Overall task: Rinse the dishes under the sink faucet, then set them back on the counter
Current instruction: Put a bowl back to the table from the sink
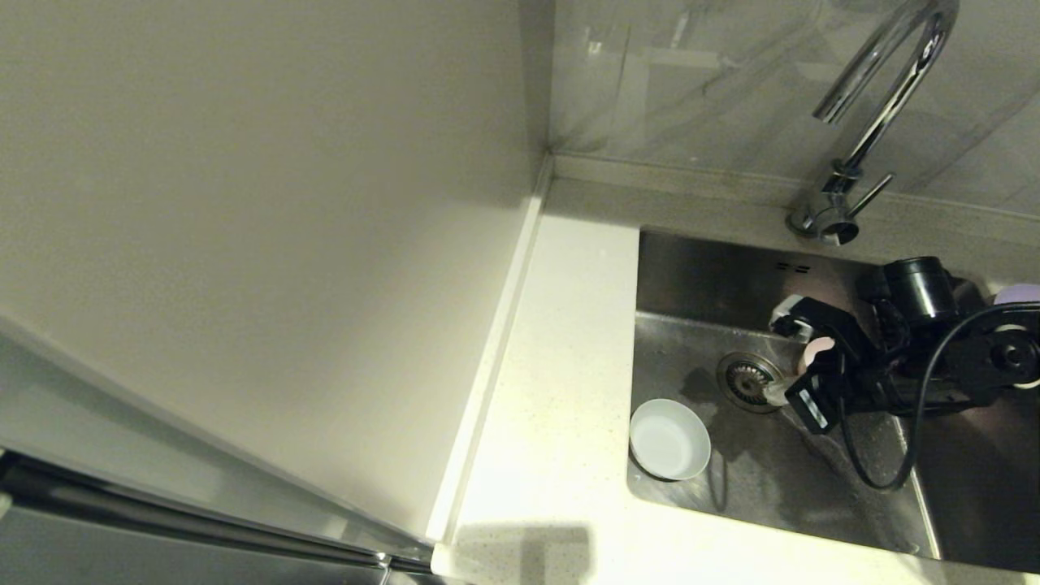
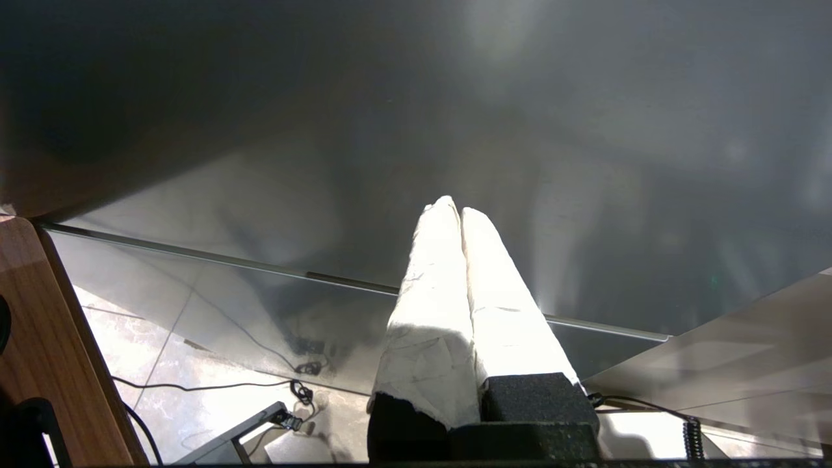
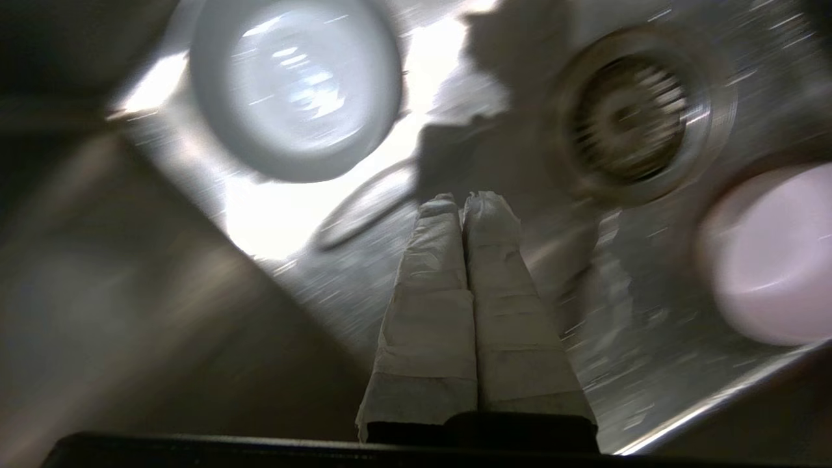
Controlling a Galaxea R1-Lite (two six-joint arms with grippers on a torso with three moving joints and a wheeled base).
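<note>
Dim, warm light in the head view; the wall at left falls into shade, and the sink (image 1: 780,479) floor carries dark shadows. The right wrist view is streaked with motion blur: bowl (image 3: 296,88), drain strainer (image 3: 634,120) and cup (image 3: 770,253) are soft, with glare between. The left end effector (image 2: 453,209) glows overexposed.

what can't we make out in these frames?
- Cup: head view, mostly hidden behind the right gripper; right wrist view, motion-blurred.
- Plate: head view, cut off by the frame edge and the arm.
- Left gripper: absent from head view.
</note>
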